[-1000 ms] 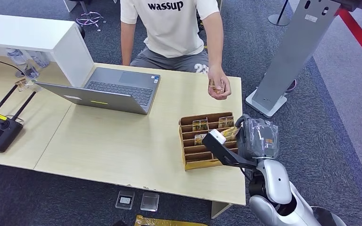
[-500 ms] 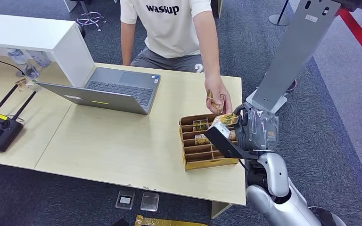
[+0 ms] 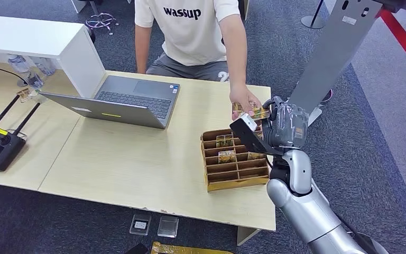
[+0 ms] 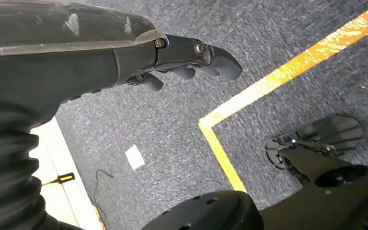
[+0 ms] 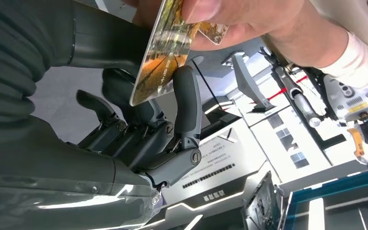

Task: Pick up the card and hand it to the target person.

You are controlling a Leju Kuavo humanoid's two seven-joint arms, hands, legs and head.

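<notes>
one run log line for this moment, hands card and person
phase: handover | right hand: holds card raised above card box | person's hand: gripping the card | left hand: hanging, holding nothing

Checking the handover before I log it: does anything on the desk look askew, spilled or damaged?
Nothing stands out. The card is between the right hand and the person's hand; the card rack sits flat on the desk, with its other cards upright in their slots.

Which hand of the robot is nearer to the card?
Right. The right hand is at the card, which a person's hand also pinches. The left hand hangs over the carpet, away from it.
</notes>
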